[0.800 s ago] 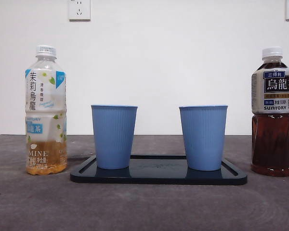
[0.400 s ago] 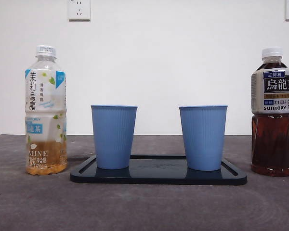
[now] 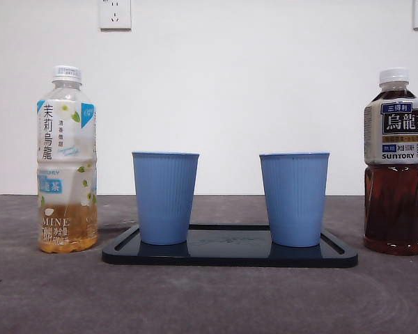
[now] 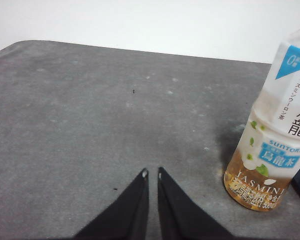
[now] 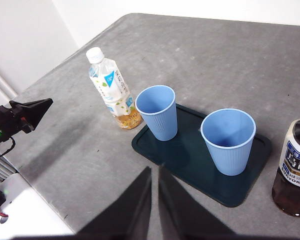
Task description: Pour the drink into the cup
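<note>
Nothing of the pour looks begun: both bottles are capped and upright, both cups stand on the tray, and the cups show empty in the right wrist view. The left gripper (image 4: 152, 173) has its jaws pressed together, holding nothing; the jasmine tea bottle (image 4: 275, 135) stands near it, off to one side of its tips, on bare table (image 4: 90, 110). The right gripper (image 5: 154, 170) is likewise pinched shut and empty, high above the dark tray (image 5: 190, 160); beneath and ahead of it stand the two blue cups (image 5: 158, 111) (image 5: 229, 139), with the oolong bottle (image 5: 294, 167) just beside the tray's right end. Grasping, uncapping and pouring all remain; open table surrounds each gripper; the cups stand apart, leaving room between.
</note>
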`<state>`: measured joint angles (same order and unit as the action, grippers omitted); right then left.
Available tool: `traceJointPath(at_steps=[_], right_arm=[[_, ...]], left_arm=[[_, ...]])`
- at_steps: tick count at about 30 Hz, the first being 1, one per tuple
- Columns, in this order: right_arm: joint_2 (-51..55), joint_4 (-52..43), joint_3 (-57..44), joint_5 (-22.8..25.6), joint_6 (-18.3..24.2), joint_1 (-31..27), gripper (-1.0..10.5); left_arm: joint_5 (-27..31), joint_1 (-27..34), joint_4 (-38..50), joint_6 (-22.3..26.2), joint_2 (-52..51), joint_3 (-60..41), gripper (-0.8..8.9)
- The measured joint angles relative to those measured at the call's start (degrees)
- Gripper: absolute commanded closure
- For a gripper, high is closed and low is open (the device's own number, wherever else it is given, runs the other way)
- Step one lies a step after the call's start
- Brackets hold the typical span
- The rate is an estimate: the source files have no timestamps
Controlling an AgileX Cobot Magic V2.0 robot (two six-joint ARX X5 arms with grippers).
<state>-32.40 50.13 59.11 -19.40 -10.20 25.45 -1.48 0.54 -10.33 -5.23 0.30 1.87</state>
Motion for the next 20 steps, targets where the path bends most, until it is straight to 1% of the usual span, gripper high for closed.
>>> traceJointPath(at_steps=[9,10,13,14,15,16,20], right_arm=[[0.0,-0.2,0.0,0.3,0.3,0.0,9.3],[0.0,-0.3,0.0,1.8,1.2,-0.3,9.3],[1.4,-2.8,-1.8,11.8,4.5,-3.6,9.3],[2.5,-5.0,-3.5,14.6,5.3,-5.2,9.3],[4.1,-8.0,-6.1,16.2,5.8,-7.0,9.3],[5.6,-10.9,-8.7,16.6,6.0,-8.5,9.3],[13.5,-28.3,-23.4,16.7,7.0,-14.2,9.3]], left_arm=[[0.0,0.0,0.0,0.0,0.0,0.0,7.85],[0.0,0.0,0.0,0.0,0.0,0.0,7.85],[0.0,0.0,0.0,0.0,0.0,0.0,7.85],[0.0,0.0,0.0,0.0,0.0,0.0,7.85],[0.0,0.0,0.0,0.0,0.0,0.0,7.85],[0.0,0.0,0.0,0.0,0.0,0.0,7.85],[0.0,0.0,0.0,0.0,0.0,0.0,7.85]])
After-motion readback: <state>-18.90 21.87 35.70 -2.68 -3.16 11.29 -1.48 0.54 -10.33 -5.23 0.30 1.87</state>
